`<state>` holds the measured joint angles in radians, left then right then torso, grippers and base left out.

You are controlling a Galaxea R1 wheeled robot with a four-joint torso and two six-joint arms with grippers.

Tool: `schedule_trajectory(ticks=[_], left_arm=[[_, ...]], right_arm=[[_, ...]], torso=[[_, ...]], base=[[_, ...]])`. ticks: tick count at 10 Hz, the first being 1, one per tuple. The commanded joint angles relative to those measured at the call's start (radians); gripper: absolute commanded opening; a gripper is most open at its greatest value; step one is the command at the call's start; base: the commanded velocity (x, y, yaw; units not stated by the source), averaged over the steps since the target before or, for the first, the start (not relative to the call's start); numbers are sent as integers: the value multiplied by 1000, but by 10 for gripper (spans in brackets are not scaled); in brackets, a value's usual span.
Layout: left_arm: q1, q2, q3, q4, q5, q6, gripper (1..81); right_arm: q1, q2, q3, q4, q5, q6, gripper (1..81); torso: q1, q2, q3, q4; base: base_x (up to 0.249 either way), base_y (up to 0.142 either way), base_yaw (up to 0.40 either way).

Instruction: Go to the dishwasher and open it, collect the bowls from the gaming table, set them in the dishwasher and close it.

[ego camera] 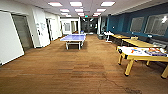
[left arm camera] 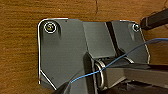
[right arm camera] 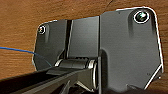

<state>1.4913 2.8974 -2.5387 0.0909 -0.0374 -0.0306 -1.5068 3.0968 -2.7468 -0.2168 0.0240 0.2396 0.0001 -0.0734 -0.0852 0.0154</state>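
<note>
Right of the brown carpet [ego camera: 75, 70], the yellow-legged gaming table [ego camera: 130, 51] runs its long axis rightward, items scattered on top; whether either end effector is apart cannot be told.

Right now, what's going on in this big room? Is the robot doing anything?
Nothing is being handled. The robot faces down a long room with a brown floor. A blue table-tennis table stands ahead, and a yellow-legged table with colourful things on its white top is at the right. Both wrist cameras look down at the floor.
</note>
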Motion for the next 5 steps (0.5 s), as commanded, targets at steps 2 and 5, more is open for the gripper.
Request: schedule_trajectory(ticks=[2,5], left_arm=[[-53,-6,-5,7,50,-2,811],[-53,2,-17,7,50,0,811]], right_arm=[[55,5,7,-7,-49,-3,811],[52,7,7,-7,-49,-3,811]], torso=[[0,0,0,0],[0,0,0,0]], base=[[217,0,0],[217,0,0]])
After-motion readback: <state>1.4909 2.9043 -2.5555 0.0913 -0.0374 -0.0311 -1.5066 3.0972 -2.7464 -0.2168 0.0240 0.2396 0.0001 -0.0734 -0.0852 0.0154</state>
